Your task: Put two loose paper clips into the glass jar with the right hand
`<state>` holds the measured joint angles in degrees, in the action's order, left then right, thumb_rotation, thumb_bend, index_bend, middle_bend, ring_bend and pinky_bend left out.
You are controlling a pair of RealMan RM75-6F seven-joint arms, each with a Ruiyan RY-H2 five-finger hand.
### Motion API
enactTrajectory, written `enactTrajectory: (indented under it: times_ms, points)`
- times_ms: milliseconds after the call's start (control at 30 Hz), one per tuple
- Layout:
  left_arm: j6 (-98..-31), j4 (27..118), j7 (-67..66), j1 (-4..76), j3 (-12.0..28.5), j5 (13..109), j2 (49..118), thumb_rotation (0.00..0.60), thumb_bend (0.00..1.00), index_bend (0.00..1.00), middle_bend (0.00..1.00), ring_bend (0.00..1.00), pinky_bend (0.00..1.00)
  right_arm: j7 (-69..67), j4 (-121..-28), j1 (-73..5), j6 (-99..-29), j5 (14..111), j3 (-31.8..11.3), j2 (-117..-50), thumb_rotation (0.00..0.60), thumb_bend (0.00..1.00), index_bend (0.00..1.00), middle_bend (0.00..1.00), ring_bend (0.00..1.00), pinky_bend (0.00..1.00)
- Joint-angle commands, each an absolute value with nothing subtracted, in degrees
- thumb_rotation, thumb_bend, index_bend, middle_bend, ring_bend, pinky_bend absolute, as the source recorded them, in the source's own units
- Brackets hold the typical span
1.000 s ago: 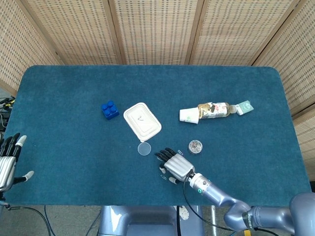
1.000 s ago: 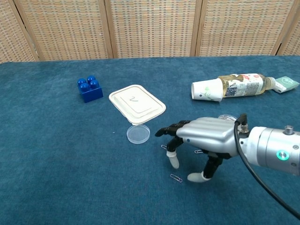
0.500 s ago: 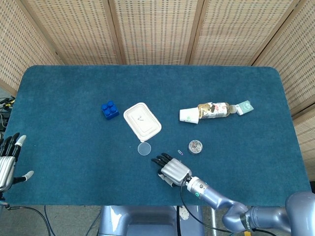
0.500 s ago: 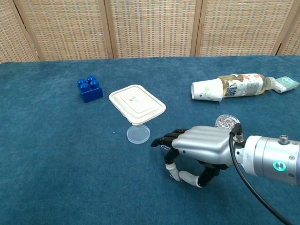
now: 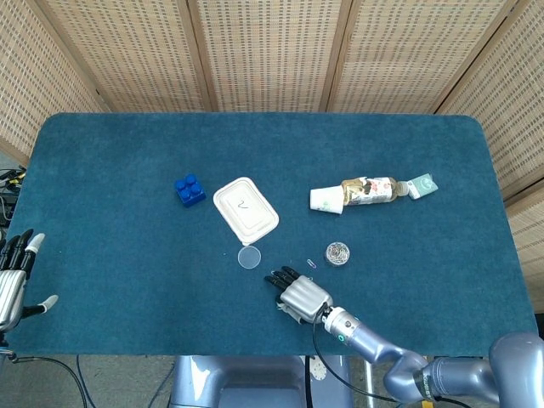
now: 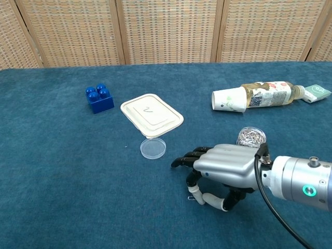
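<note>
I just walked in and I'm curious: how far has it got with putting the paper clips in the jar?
Early days. The glass jar already holds clips, but I can't tell if any came from this job. The right robot hand is curled low on the table, seemingly pinching at a clip underneath. One loose paper clip lies near the jar. Carrying and dropping remain.

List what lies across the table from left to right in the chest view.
blue brick → white tray lid → right hand → paper cup → bottle → small green packet. The clear round lid and the jar overlap others sideways, so they are left out.
</note>
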<state>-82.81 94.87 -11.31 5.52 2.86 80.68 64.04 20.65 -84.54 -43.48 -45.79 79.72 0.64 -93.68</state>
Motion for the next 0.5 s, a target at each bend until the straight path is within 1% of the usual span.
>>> enactTrajectory:
  times_ms: [33,267,500]
  points:
    - [-82.78,94.82,-11.26,5.53,2.86,80.66,64.02,0.600,0.00,0.00,0.00,0.00,0.00,21.55,-83.84,-43.23,-46.39,79.59,0.63,-93.67,0.600,0.56,0.54,0.04,0.00,0.00]
    - [-82.75,94.81,-11.42,5.58,2.87,80.63,64.07,0.600,0.00,0.00,0.00,0.00,0.00,22.25,-82.84,-42.60,-47.94,79.18,0.07,-93.05,0.600,0.56,0.54,0.04,0.00,0.00]
    - [-82.68,94.74,-11.70,5.60,2.80,80.60,64.26,0.600,0.00,0.00,0.00,0.00,0.00,20.42,-84.21,-42.32,-49.09,79.52,-0.76,-91.95,0.600,0.56,0.54,0.04,0.00,0.00]
